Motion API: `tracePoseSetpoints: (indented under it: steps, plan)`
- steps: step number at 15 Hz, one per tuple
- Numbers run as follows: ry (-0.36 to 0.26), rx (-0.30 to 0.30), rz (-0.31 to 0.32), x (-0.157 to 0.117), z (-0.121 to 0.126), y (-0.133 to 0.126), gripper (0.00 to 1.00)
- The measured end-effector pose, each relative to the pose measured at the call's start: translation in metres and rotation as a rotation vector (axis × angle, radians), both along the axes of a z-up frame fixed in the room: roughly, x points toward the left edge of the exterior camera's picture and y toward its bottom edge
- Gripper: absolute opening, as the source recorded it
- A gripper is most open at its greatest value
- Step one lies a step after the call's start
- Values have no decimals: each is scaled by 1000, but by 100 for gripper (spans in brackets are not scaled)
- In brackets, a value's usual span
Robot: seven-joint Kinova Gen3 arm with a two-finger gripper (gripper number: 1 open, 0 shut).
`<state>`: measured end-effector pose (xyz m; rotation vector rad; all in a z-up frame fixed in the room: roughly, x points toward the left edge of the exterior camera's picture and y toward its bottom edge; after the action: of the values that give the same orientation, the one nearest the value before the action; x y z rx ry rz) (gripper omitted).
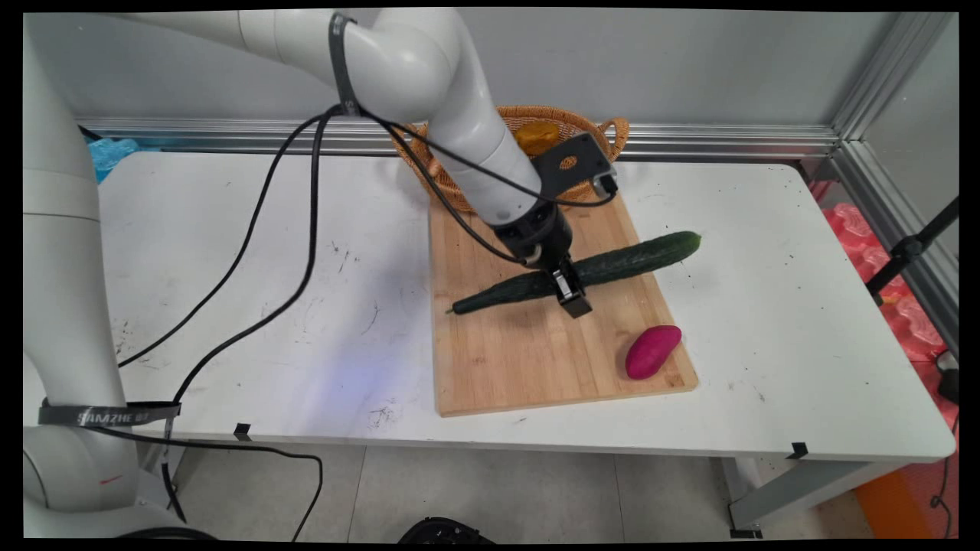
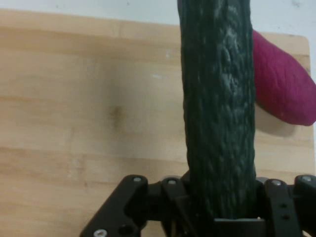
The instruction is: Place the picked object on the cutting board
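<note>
I find the black two-finger gripper point(image 1: 570, 295) clenched on the long dark-green cucumber point(image 1: 612, 264) above the wooden cutting board point(image 1: 521, 360), magenta oval vegetable point(image 1: 652, 351) at the gripper's four o'clock.

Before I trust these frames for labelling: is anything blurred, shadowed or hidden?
Main view: sharp; the gripper hides the cucumber's middle and the arm covers part of the basket. Hand view: the cucumber fills the centre and overlaps the purple sweet potato; a soft shadow lies on the cutting board.
</note>
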<state>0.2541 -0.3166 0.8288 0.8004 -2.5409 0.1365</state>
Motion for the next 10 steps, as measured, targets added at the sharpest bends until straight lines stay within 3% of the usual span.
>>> tracePoseSetpoints:
  steps: [10]
  plan:
    - [3, 20, 13, -1, -26, 18, 0]
